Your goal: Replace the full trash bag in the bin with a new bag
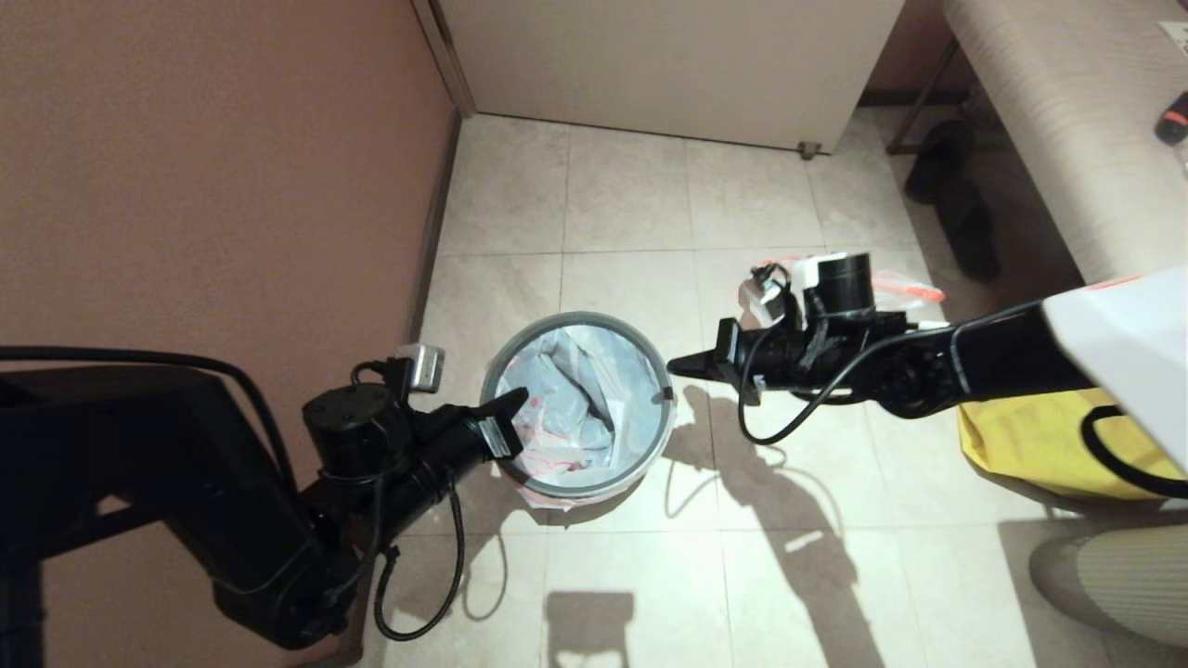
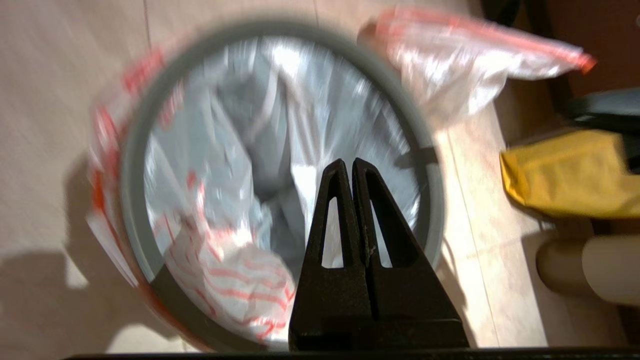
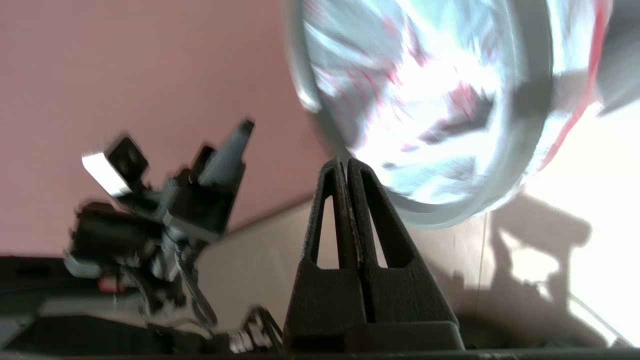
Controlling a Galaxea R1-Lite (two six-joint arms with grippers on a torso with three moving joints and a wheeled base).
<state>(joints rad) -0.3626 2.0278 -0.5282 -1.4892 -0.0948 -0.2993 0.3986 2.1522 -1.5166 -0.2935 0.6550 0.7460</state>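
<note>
We see one small round grey bin [image 1: 650, 461] with a thin grey rim ring on the pale tiled floor [image 1: 650, 575], near the brown wall [image 1: 204, 167], with open tile all round it. One thin, crinkled, red-printed translucent bag [image 1: 566, 408] lines it. Our left gripper [image 1: 516, 398] hangs at the rim, our right gripper [image 1: 675, 366] just beside the opposite edge, both fingers pressed together, holding nothing. A second bunched bag [image 2: 450, 70] lies beyond, beside one yellow fabric bag [image 1: 1030, 445].

Pale tiled floor [image 1: 631, 213], pinkish wall [image 1: 204, 167], white cabinet [image 1: 668, 65], striped bench [image 1: 1067, 121].
</note>
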